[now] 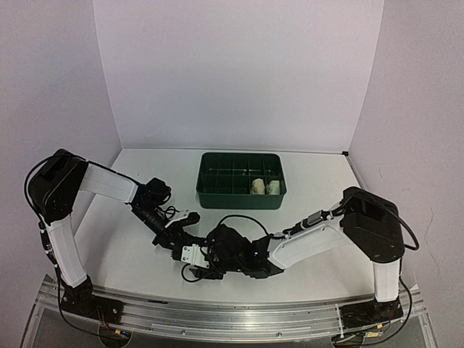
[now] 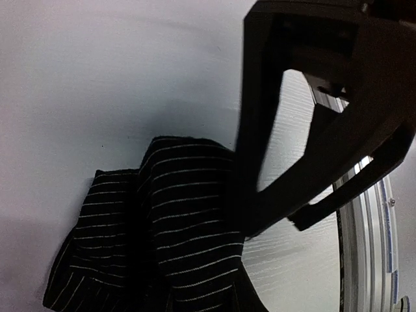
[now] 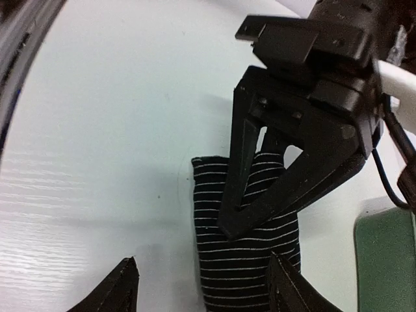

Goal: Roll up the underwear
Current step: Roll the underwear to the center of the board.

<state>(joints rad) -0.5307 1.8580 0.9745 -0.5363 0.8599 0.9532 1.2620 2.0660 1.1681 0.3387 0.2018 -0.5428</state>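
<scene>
The black underwear with fine stripes [image 3: 250, 260] lies bunched on the white table. In the left wrist view the same garment [image 2: 162, 234] fills the lower left. My left gripper [image 3: 235, 224] comes down from above with its fingers closed together on a fold of the cloth [image 2: 257, 224]. My right gripper [image 3: 205, 279] stands open, one fingertip [image 3: 123, 286] on bare table and the other at the garment's right side. In the top view both grippers [image 1: 187, 230] [image 1: 221, 250] meet near the table's front and cover the black garment. Two pale rolled underwear [image 1: 259, 187] [image 1: 273, 187] sit in the tray.
The dark green compartmented tray [image 1: 239, 156] stands at the back centre, its corner also in the right wrist view [image 3: 383, 260]. The metal rail of the table's near edge [image 2: 383, 234] runs close to the left gripper. White walls enclose the table on three sides.
</scene>
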